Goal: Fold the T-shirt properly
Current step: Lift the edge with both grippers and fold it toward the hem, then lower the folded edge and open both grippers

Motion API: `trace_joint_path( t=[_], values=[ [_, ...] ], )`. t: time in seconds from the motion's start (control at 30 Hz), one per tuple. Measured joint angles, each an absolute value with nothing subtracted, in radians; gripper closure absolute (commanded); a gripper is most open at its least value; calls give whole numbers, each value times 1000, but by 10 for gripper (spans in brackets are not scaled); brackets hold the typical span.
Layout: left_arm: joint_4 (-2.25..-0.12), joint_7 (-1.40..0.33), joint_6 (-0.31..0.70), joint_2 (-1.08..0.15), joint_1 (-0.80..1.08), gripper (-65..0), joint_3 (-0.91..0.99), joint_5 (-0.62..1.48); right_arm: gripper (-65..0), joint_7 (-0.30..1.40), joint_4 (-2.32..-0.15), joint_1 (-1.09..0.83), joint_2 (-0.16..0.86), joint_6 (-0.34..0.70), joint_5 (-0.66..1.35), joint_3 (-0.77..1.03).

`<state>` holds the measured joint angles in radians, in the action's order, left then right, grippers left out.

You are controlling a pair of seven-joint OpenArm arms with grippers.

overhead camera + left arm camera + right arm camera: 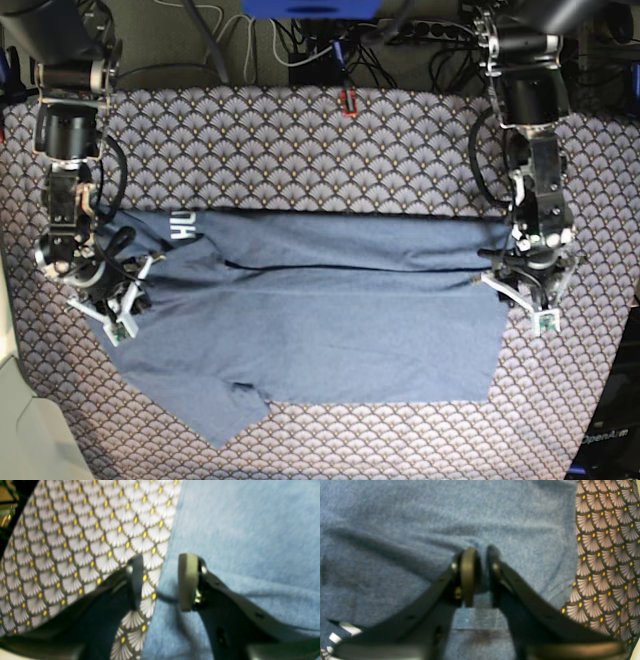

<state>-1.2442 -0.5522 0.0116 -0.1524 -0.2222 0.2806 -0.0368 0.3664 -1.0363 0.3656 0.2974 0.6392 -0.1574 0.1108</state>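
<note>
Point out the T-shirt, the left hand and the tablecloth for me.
T-shirt (340,330): base view, middle of the blue body panel.
Left hand (160,582): left wrist view, gap midway between its fingertips.
Tablecloth (300,140): base view, bare patterned area above the shirt.

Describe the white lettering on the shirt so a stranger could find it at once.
Start at the patterned tablecloth covering the table, then the blue T-shirt spread across its middle. Follow the shirt's far edge to the base view's left end, by the right hand: the lettering sits there, running sideways, the only white print on the otherwise plain blue cloth.
</note>
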Motion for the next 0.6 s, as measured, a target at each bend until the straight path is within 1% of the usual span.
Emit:
trace_joint_path(
  t=[0.07,0.13,0.2,0.3,0.47,0.6],
  values=[
    [-1260,-541,12,-152,-222,-233,282,-37,-206,367,-1036,365,299,639,-157,111],
    [-1302,-523,11,-150,-221,-233,286,-35,-232,367,-1037,365,307,640,-157,115],
    [-1356,-514,11,-153,-203,-233,288,-37,-238,369,-1037,365,323,639,-158,116],
    [-1449,-509,10,-142,-119,-233,289,-34,-238,371,-1039,363,336,635,-159,130],
    [-1536,-519,15,-106,7,-234,286,-18,-238,378,-1039,345,348,632,-162,237],
    [-1565,-504,9,-94,93,-233,290,92,-238,389,-1063,326,346,633,-151,300]
  ],
)
